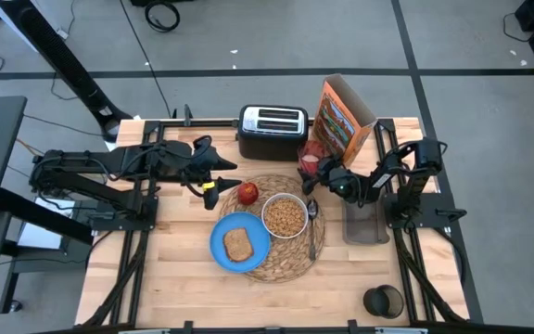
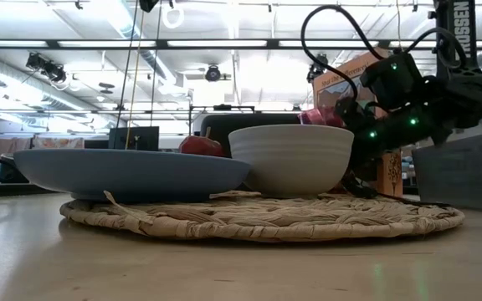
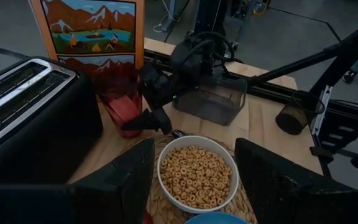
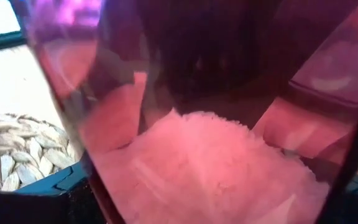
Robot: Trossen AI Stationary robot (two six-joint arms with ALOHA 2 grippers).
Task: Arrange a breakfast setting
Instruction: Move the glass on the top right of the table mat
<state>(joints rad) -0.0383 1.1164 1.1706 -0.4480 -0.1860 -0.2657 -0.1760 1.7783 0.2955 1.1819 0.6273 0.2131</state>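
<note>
The round woven placemat (image 1: 290,263) lies mid-table. On it rest a blue plate (image 1: 222,239) with a toast slice (image 1: 238,245), a white bowl (image 1: 285,216) of cereal rings, a red apple (image 1: 247,193) and a metal spoon (image 1: 311,223). The translucent pink-red cup (image 1: 310,160) stands just beyond the mat's far right rim, beside the toaster. My right gripper (image 1: 327,173) is wide open around the cup. My left gripper (image 1: 213,188) is open and empty, just left of the apple; its fingers frame the bowl in the left wrist view (image 3: 194,186). My right gripper is opening, with one finger on each side of the cup (image 3: 143,122). The fingers (image 3: 157,118) come about level from the table's right side. The cup fills the right wrist view (image 4: 191,143). Whether its base is on the table, I cannot tell.
A black toaster (image 1: 273,130) and an open cereal box (image 1: 343,116) stand at the far edge behind the mat. A grey bin (image 1: 364,224) sits right of the mat. A black cup (image 1: 383,301) stands at the near right corner. Bare wood lies near left.
</note>
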